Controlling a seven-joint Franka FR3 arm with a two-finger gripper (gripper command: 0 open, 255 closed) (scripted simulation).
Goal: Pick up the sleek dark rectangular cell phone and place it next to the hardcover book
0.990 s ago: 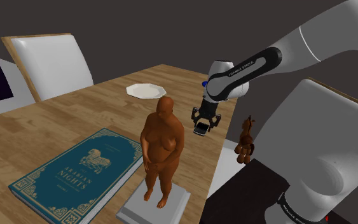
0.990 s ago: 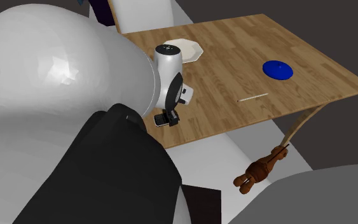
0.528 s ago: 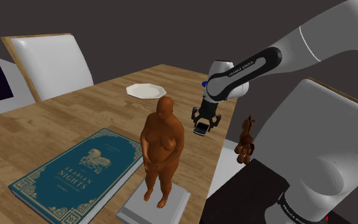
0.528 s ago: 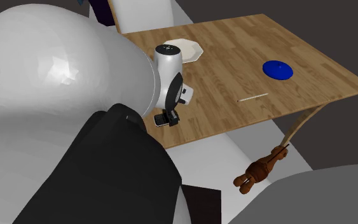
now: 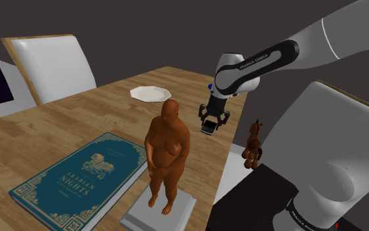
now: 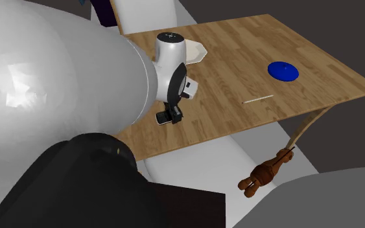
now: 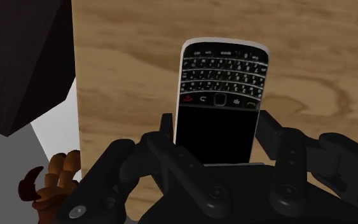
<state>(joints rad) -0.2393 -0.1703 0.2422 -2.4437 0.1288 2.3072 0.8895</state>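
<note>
- Black, silver-rimmed rectangular cell phone [image 7: 219, 108] with a small keyboard sits pinched between the fingers of the all-black two-finger gripper [image 7: 219, 137]; the claw presses on its two long sides at the screen end, and the keyboard half sticks out past the fingertips; in the shoulder view the cell phone [image 5: 208, 130] appears to hang just above the pale wooden table [image 5: 38, 131], close to the edge nearest the stand.
- Slipping: the sides look smooth and much of the body lies beyond the grip, so a quick swing could, I judge, let it pivot or slide out; this near the edge, a drop may end on the floor by the brown toy horse [image 5: 252, 146].
- Collision: the tall brown figurine [image 5: 166, 154] of a standing person on a grey slab stands between the gripper and the teal hardcover book [image 5: 78, 174], which lies at the table's near corner; a low, straight carry could knock it over.
- Misplacing: the slab lies just beside the book's edge, so that side leaves little room; the phone might end up leaning on the cover.
- Writing: the book's cover reads "ARABIAN NIGHTS"; the white arm [image 5: 261, 62] bears "FRANKA EMIKA"; the keys' letters are too small to read.
</note>
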